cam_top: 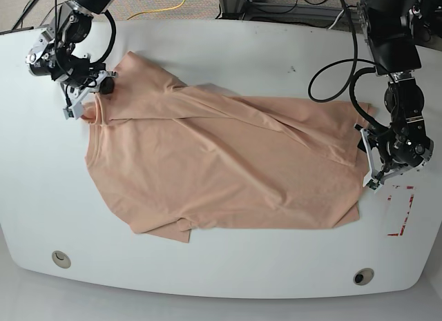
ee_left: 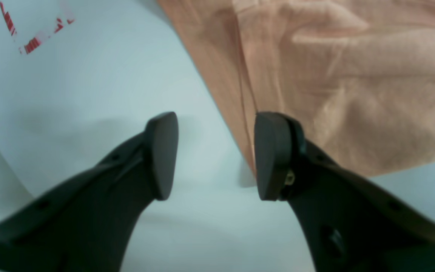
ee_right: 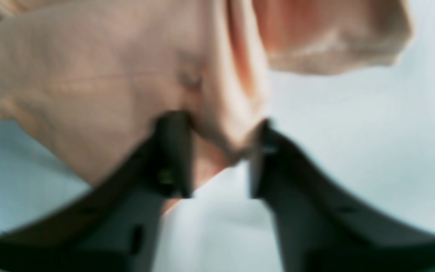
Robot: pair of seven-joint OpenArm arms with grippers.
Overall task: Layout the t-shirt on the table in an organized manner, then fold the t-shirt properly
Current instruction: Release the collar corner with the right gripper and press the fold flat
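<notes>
The peach t-shirt [cam_top: 221, 162] lies spread and wrinkled across the white table [cam_top: 228, 52], collar end to the left and hem to the right. My left gripper [ee_left: 217, 155] is open just off the hem's corner. Its right finger [ee_left: 274, 155] touches the shirt's edge [ee_left: 334, 75], and bare table shows between the fingers. In the base view this gripper [cam_top: 366, 166] sits at the shirt's right edge. My right gripper [ee_right: 219, 155] is at the far left sleeve [cam_top: 86, 100]. Its fingers are apart with a bunched fold of shirt [ee_right: 89, 75] between them. This view is blurred.
A red-tape rectangle [cam_top: 400, 210] marks the table right of the hem, and shows again in the left wrist view [ee_left: 32, 41]. Two round grommet holes [cam_top: 61, 259] [cam_top: 364, 276] sit near the front edge. Cables [cam_top: 159, 10] run behind the table's back edge.
</notes>
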